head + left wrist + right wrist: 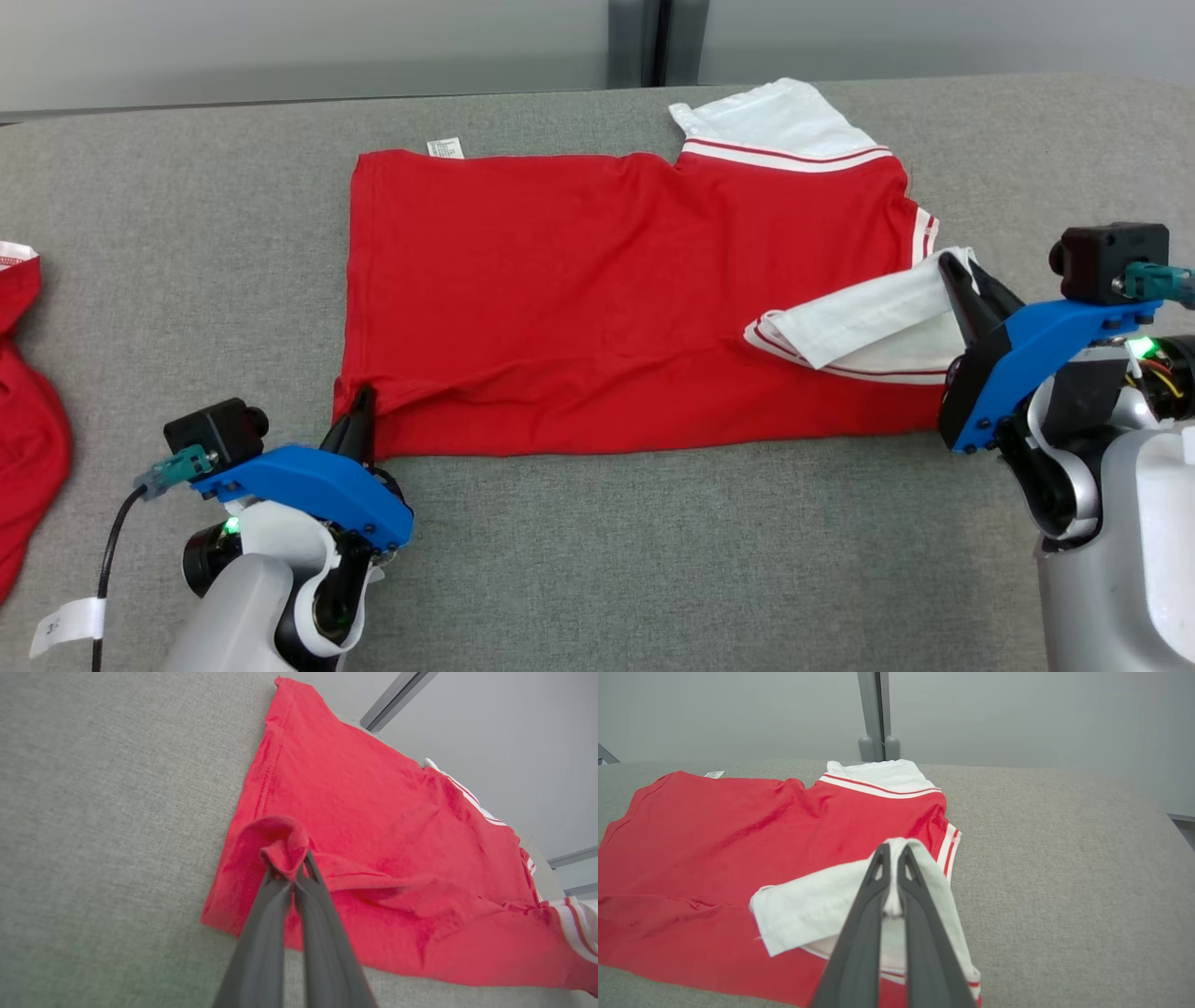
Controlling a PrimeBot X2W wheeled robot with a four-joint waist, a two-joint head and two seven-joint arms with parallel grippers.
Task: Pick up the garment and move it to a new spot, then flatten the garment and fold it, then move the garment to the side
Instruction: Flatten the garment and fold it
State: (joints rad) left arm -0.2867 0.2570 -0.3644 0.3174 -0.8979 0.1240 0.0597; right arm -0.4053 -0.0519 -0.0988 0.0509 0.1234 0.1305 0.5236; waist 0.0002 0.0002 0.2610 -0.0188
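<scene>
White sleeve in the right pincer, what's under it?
The white sleeve lies folded onto the red shirt, pinched by the right pincer. Red cloth shows around its edges; what lies directly beneath is covered.

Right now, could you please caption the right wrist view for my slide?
Right end effector shut on the white sleeve of a red shirt spread on a grey surface.
</scene>
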